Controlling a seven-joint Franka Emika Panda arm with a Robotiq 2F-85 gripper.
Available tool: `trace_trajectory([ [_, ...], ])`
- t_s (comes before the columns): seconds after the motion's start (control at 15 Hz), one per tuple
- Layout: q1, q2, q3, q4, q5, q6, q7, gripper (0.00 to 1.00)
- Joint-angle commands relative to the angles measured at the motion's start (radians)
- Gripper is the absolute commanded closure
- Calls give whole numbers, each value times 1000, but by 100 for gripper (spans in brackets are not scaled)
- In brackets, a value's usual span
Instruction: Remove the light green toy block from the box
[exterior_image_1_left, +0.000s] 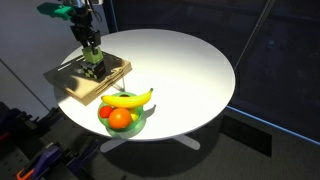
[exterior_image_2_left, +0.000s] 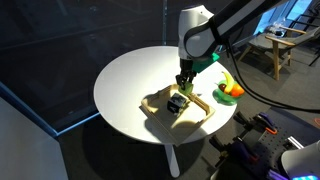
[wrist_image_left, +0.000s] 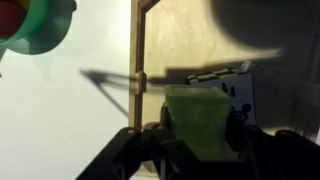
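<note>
All views reveal hand (wrist_image_left: 203, 138) gripping light green toy block (wrist_image_left: 200, 108), over box (wrist_image_left: 137, 50)

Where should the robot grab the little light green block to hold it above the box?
Pinch its two flat opposite sides, coming straight down from above. The light green toy block is held above the box, whose low rims hinder a sideways reach. The gripper straddles it.

No readable text anywhere tbh; nothing legible on the box (exterior_image_1_left: 70, 92), the block (wrist_image_left: 200, 120), the fruit bowl (exterior_image_1_left: 139, 121), the desk (exterior_image_1_left: 190, 70) or the robot arm (exterior_image_2_left: 195, 25); any small labels are too blurry to make out.
</note>
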Motion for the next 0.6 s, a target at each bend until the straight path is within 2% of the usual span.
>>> trace_trajectory([
  [0.0,-17,-31,-27,-2,-17,-46,28,73],
  [0.53,-76,-13,-86,-3,-3,-21,28,73],
])
